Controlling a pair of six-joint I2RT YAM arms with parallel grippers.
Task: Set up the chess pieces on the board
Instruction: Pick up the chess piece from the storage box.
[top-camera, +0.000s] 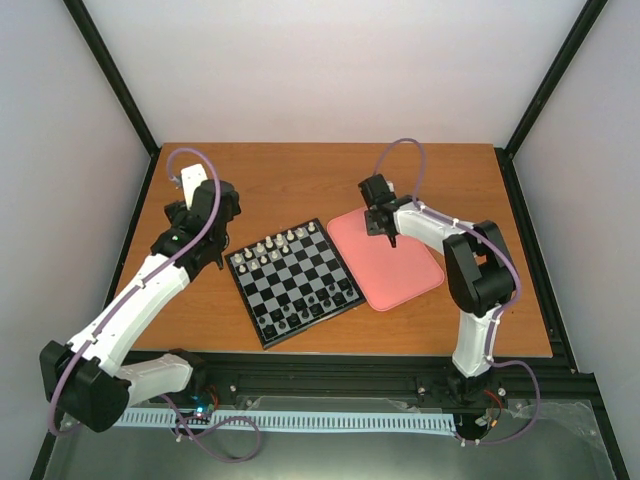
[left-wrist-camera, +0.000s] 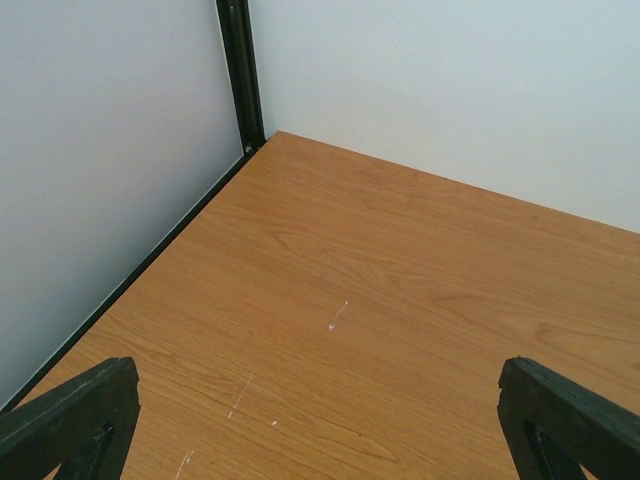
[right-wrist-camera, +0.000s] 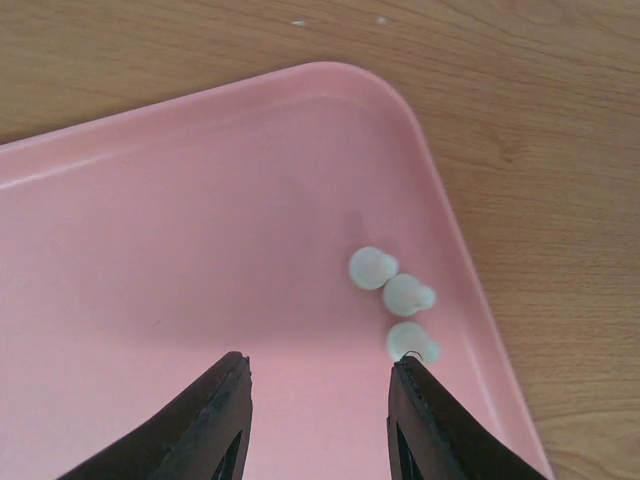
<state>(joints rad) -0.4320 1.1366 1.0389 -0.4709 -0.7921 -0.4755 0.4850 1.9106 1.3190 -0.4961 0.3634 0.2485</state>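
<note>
item: the chess pieces (right-wrist-camera: 408, 295), cream-white, tiny, each much smaller than a finger of the gripper.
location: three lie in the pink tray (right-wrist-camera: 200, 250), in a short line close to its raised rim near a rounded corner. the first two touch and the third is just beside them. the rest of the white set stands on the far rows of the board (top-camera: 300, 275), with dark figures (top-camera: 320, 300) on its near rows. the board sits on the table (top-camera: 300, 180), just left of the tray.
handling (judged): very light, hard and smooth. the rounded heads are likely to slip or roll under a skewed pinch, but breakage looks unlikely. whether the three stand or lie on their sides cannot be told from above.
hold (judged): pinch one piece across its body, fingers straddling it, taking the end piece first so its neighbours are not nudged. the rim leaves little room for the outer finger.
right gripper (right-wrist-camera: 320, 375): over the tray, fingers parted to a moderate gap, nothing between them, the pieces just ahead and to one side.
left gripper (left-wrist-camera: 315, 385): spread wide, empty, over bare table left of the board.
markings: no brand, label or legible writing on pieces, board, tray or arms.
</note>
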